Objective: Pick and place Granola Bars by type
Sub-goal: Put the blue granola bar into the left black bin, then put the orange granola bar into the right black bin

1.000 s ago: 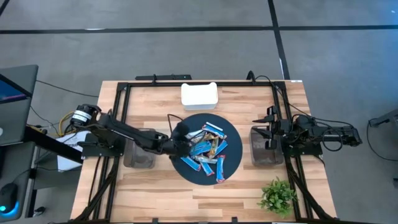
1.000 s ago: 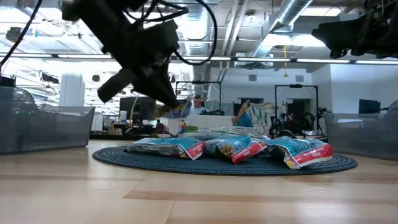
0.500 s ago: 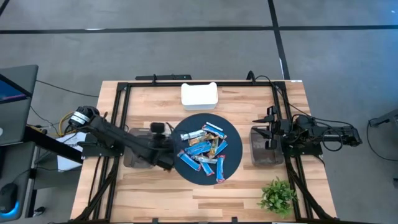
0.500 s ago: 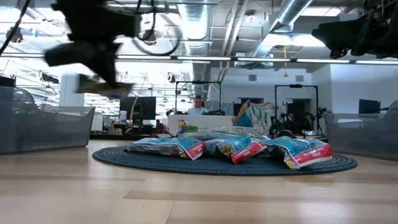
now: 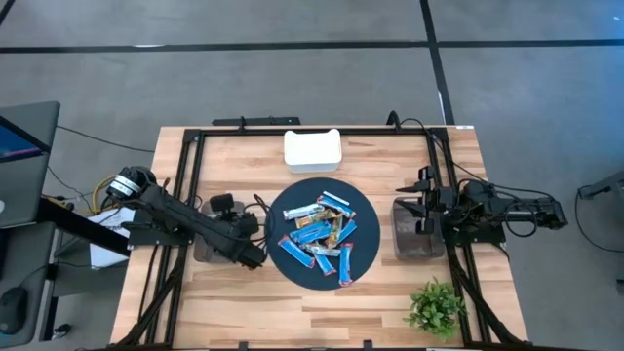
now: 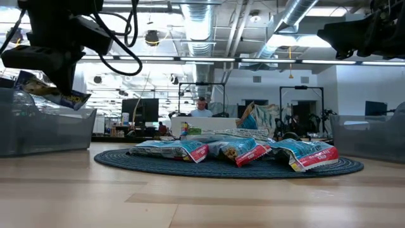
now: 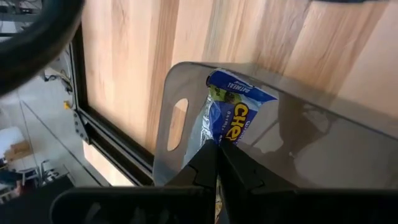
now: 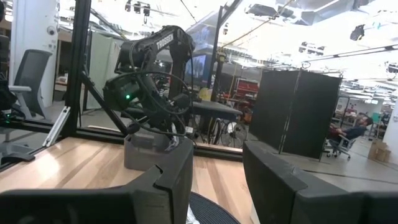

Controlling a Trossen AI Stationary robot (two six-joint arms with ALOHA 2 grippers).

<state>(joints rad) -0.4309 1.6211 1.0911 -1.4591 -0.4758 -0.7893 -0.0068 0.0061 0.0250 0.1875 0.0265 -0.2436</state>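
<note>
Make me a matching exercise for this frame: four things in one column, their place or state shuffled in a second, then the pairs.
Things:
1. left gripper
2. right gripper
3. white tray
4. plant

Places or states:
A. jaws open, over the right bin
B. table's near right corner
C. shut on a blue bar, above the left bin
D. just beyond the round mat

Pairs: 1-C, 2-A, 3-D, 4-B

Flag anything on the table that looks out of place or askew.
Nothing stands out. The blue wrapped granola bars lie heaped at mixed angles on the round dark mat, unsorted as expected. The left gripper holds one blue bar over the grey left bin.
</note>
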